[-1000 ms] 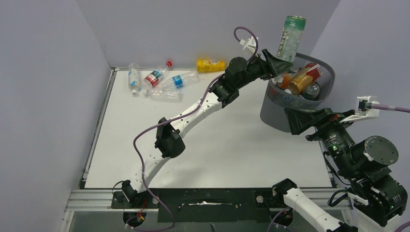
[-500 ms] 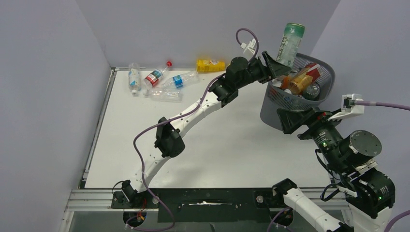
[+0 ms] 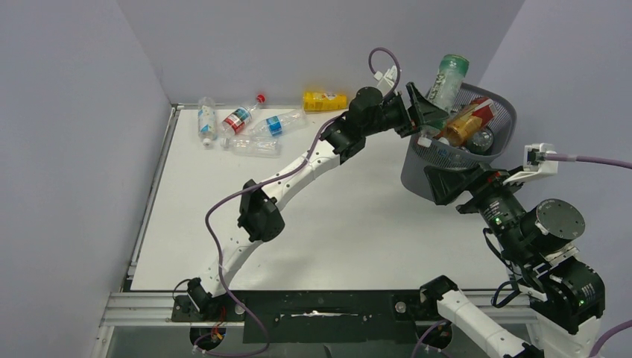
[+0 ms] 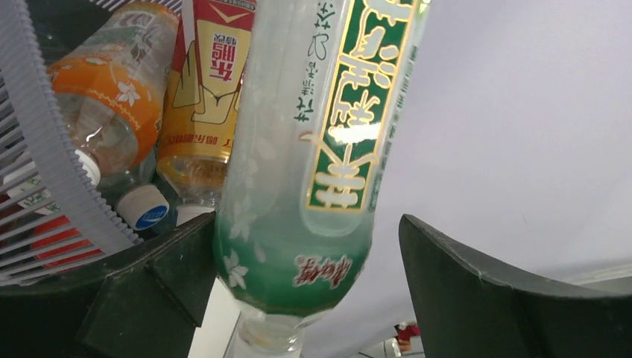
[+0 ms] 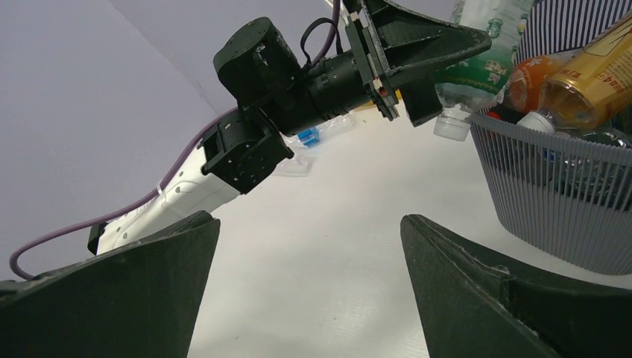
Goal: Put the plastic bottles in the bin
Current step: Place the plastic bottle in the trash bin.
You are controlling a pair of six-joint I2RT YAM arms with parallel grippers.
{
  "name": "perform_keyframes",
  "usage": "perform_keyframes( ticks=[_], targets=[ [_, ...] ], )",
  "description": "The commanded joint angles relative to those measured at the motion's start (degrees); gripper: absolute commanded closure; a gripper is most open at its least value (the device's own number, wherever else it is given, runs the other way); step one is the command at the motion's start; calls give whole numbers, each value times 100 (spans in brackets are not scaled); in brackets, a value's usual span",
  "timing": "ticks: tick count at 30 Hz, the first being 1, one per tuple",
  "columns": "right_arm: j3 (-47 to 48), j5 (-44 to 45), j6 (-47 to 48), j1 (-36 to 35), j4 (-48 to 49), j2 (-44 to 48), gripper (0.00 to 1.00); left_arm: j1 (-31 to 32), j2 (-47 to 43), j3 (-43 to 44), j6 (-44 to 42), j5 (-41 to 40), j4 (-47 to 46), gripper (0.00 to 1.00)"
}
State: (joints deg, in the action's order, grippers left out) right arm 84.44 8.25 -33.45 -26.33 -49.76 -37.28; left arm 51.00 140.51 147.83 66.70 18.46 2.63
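Observation:
A green-labelled plastic bottle (image 3: 449,78) stands neck-down over the near rim of the dark grey mesh bin (image 3: 422,175). My left gripper (image 3: 426,112) is open around it. In the left wrist view the bottle (image 4: 313,171) leans against the left finger, with a clear gap to the right finger (image 4: 477,283). The bin holds several bottles, among them an orange one (image 4: 104,89) and a red-and-yellow one (image 4: 209,74). Several more bottles (image 3: 240,117) lie at the table's far left, next to a yellow one (image 3: 325,100). My right gripper (image 3: 440,183) is open and empty by the bin's near side.
The left arm (image 3: 298,175) stretches diagonally across the white table. In the right wrist view the bin wall (image 5: 551,201) stands close on the right. Grey walls enclose the table on the left, back and right.
My left jaws have opened off the green bottle, which has dropped a little lower over the bin. My right gripper has shifted left along the bin's near side.

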Motion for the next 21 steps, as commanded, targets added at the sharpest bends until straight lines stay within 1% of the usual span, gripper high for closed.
perform_keyframes(
  ticks=[1,7,15,18,21],
  targets=[
    [-32,-87,-36,-13,361,-9,2,-111,-45,136,148,467,111,12],
    [-76,-112,-64,-13,402,9,2,-151,-172,87,75,639,496,12],
    [-121,-162,-118,-6,431,34,2,-217,-428,-116,-20,634,546,12],
    [-105,-157,-120,-4,423,22,2,-260,-660,-173,-208,590,717,12],
    [-87,-179,-118,-4,431,-13,2,-357,-1099,-286,-575,500,1021,12]
  ],
)
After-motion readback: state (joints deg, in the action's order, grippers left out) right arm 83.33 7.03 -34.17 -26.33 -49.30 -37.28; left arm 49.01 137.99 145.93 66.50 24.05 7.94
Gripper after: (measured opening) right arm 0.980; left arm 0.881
